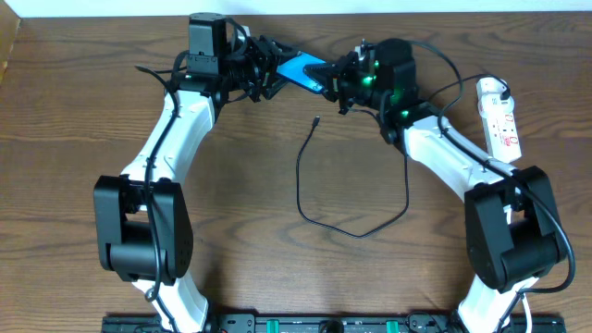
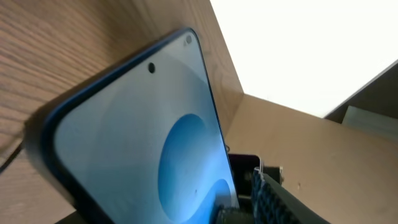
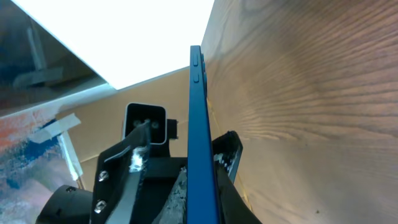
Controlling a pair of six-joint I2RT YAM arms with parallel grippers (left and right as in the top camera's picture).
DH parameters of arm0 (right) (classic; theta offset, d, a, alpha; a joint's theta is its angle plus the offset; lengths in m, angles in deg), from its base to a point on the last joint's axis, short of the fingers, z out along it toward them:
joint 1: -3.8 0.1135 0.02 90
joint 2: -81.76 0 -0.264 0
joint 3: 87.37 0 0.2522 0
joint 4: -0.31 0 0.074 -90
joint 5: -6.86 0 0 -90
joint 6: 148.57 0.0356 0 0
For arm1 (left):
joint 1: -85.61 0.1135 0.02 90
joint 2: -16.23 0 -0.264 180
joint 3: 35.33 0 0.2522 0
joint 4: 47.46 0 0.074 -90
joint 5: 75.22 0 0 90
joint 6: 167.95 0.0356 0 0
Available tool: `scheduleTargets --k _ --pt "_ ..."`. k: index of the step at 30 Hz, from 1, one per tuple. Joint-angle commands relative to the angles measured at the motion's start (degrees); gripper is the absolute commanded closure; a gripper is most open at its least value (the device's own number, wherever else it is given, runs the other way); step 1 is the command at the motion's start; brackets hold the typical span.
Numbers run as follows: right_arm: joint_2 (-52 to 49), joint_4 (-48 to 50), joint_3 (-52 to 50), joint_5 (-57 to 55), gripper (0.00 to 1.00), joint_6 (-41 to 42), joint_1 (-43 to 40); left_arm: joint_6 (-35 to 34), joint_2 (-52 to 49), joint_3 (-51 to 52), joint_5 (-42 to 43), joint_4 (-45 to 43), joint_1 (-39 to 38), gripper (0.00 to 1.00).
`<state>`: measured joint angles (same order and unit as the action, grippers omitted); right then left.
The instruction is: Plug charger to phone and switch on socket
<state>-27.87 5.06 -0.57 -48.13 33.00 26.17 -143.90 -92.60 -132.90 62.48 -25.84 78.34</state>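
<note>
The phone (image 1: 302, 67), blue screen up, is held tilted above the far middle of the table between both grippers. My right gripper (image 1: 335, 81) is shut on its right end; in the right wrist view the phone (image 3: 200, 143) stands edge-on between the jaws (image 3: 202, 205). My left gripper (image 1: 268, 79) is at the phone's left end. In the left wrist view the screen (image 2: 143, 143) hides one finger, and the other finger (image 2: 270, 196) stands a small gap off the phone's edge. The charger cable (image 1: 356, 233) lies looped on the table, its small tip (image 1: 317, 119) free. The socket (image 1: 499, 116) lies at the right.
The socket's thin black cord (image 1: 495, 85) curls at its far end. The table's back edge and a pale wall run just behind the phone. A cardboard-coloured surface (image 2: 311, 143) rises beyond the table in the wrist views.
</note>
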Motion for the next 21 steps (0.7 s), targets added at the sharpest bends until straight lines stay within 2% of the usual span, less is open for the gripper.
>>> scheduleTargets --k 1,2,4,15,21 --pt "0.76 -1.03 0.79 -4.46 0.98 2.19 2.45 -0.57 0.92 -0.37 -1.51 -2.05 0.24 0.46" --pt "0.76 -1.36 0.79 -4.87 0.99 3.23 2.8 -0.52 0.92 -0.37 -1.51 -2.21 0.24 0.5" --pt "0.76 -1.33 0.79 -5.01 0.99 4.7 2.99 -0.66 0.92 -0.37 -1.27 -2.19 0.42 0.51" --pt "0.76 -1.2 0.79 -1.53 0.98 4.59 3.19 -0.74 0.92 -0.37 -1.27 -2.21 0.52 0.52" --pt "0.76 -1.2 0.79 1.14 0.98 4.63 3.52 -0.76 0.92 -0.37 -1.22 -3.34 0.61 0.59"
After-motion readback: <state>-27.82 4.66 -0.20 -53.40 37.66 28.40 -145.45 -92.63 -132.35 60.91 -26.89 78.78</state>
